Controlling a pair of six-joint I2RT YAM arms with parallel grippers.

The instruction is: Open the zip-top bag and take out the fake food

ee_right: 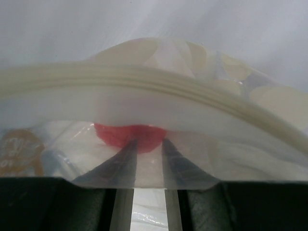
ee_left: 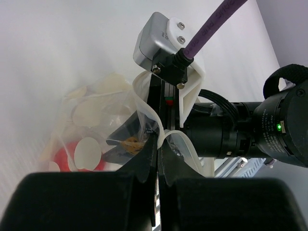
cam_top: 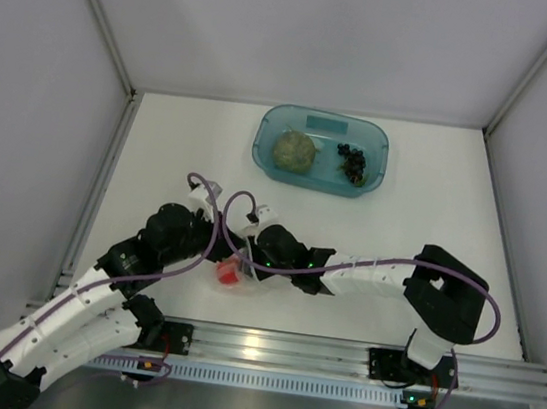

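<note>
White table [cam_top: 432, 225] below: my left end effector [ee_left: 158, 144] clamps the zip-top bag [ee_left: 96, 120]; my right end effector [ee_right: 148, 161], slightly parted, faces its red fruit [ee_right: 127, 134].

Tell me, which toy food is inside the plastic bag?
The red fruit, inside the zip-top bag. The green leafy ball and the grape bunch sit in the teal tray.
</note>
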